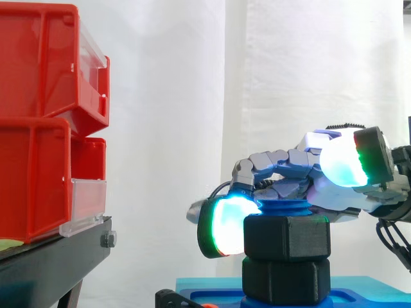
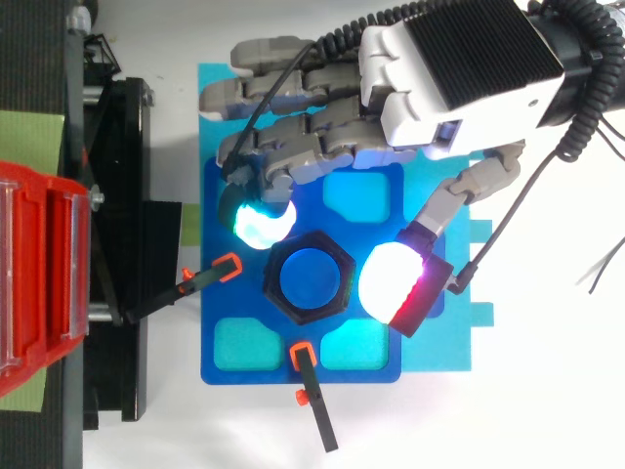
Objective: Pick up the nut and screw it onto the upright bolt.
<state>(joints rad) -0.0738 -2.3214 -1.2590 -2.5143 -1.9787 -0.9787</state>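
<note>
On the blue plate (image 2: pixel 220 371), across from the red bins (image 1: pixel 32 173), the black nut (image 1: pixel 287 237) already sits around the upright bolt (image 2: pixel 310 278). The bolt's blue top shows just above the nut, and a second black hexagonal piece (image 1: pixel 286 279) lies directly beneath it. The hand (image 2: pixel 459 68) reaches over the bolt from the right with its fingers (image 1: pixel 225 224) bent and apart. One glowing pad lies against the nut's far flank, while the thumb (image 2: pixel 391 283) is on the opposite side, and the side view shows it raised above the nut's top, so nothing is clamped. The pick-up looks done, and the step in hand appears to be the screwing down. The next move probably calls for lowering the thumb onto the opposite flank, closing on the nut and turning it squarely about the bolt's axis so the thread does not bind.
</note>
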